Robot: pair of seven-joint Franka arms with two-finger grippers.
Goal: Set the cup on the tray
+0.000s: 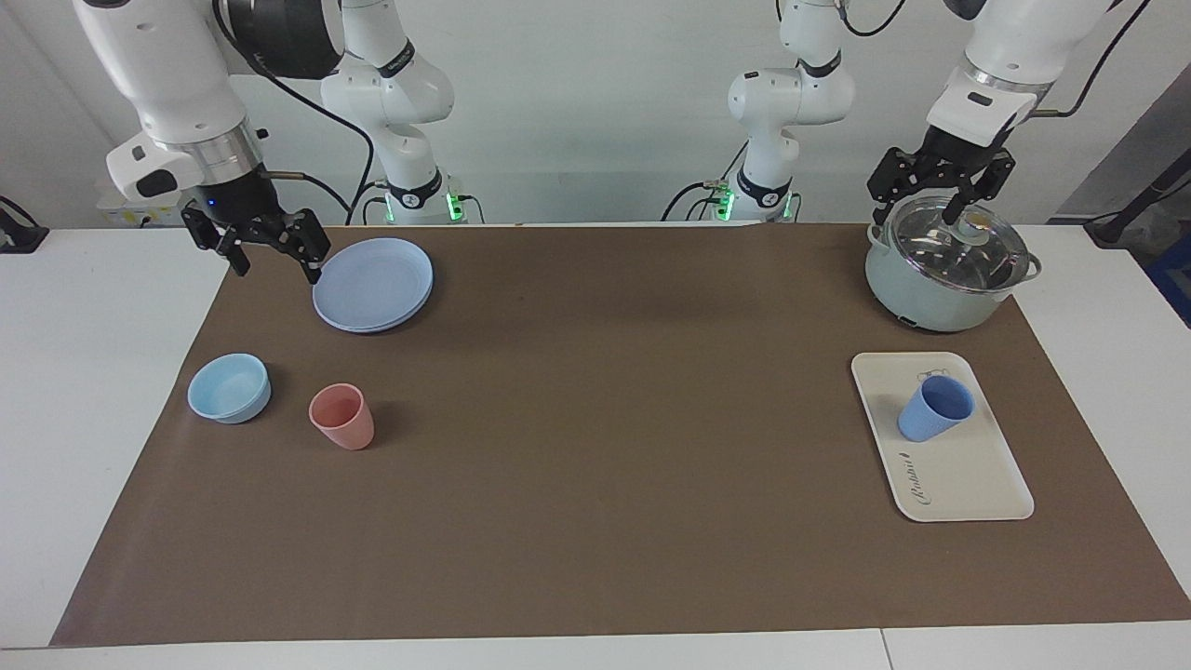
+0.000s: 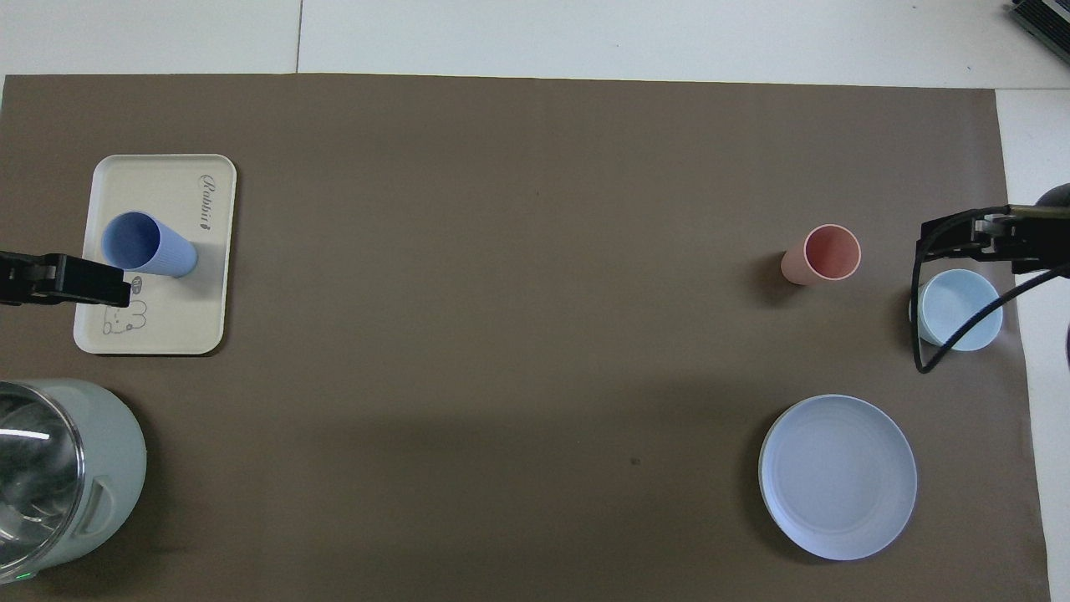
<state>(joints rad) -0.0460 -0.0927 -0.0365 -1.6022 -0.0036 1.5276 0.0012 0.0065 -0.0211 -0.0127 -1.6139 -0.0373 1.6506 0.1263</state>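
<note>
Now the left claw (image 1: 940, 191) hangs open and empty near the tray, at the upper right of the facing frame. Below it, the cup (image 1: 933, 408) stands upright on the tray (image 1: 977, 484), so the placing looks done. The right claw (image 1: 270, 251), also open, waits high above the table.

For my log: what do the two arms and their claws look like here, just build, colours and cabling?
Both arms have glossy white rounded shells with black rings at the joints. Each ends in a silver wrist collar and a black two-finger claw of open linkage bars: the left claw, the right claw. Black cables loop along both arms. Green lights glow at both bases, and a small blue light shows above the right claw.
</note>
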